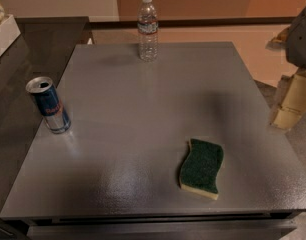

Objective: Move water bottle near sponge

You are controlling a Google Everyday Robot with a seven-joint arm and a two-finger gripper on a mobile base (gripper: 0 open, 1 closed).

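Note:
The water bottle (148, 29) is clear and ribbed with a white cap and a dark label band. It stands upright at the far edge of the grey table (143, 109), near the middle. The sponge (202, 168), dark green on top over pale yellow foam, lies flat near the front right of the table. My gripper (288, 106) hangs at the right edge of the view, beyond the table's right side. It is well apart from both the bottle and the sponge and holds nothing that I can see.
A blue-and-silver drink can (49, 105) stands upright near the table's left edge. A dark counter (23, 59) runs along the left side. An orange wall and pale floor lie behind the table.

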